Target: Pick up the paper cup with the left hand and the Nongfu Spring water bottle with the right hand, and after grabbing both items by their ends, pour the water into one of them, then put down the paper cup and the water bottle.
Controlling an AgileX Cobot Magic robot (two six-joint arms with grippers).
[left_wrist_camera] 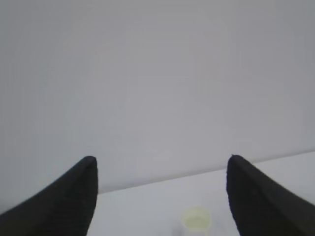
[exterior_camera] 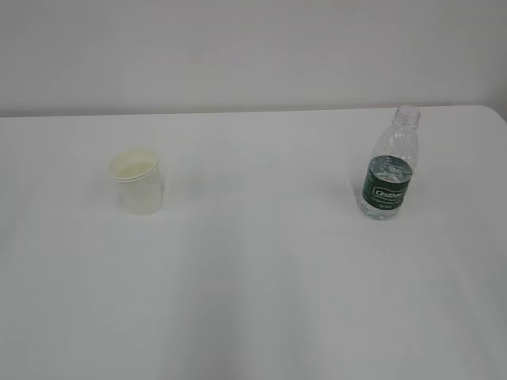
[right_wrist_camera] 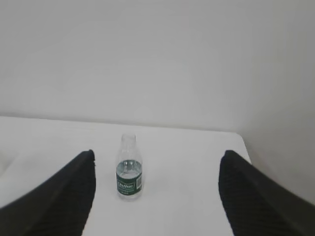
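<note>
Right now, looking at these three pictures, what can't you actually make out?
- Paper cup: in the left wrist view it is cut off by the bottom edge; contents unclear.
- Water bottle: the small print on its label is too small to read in either view.
- Left gripper and right gripper: only dark open finger tips show; neither arm appears in the exterior view.
</note>
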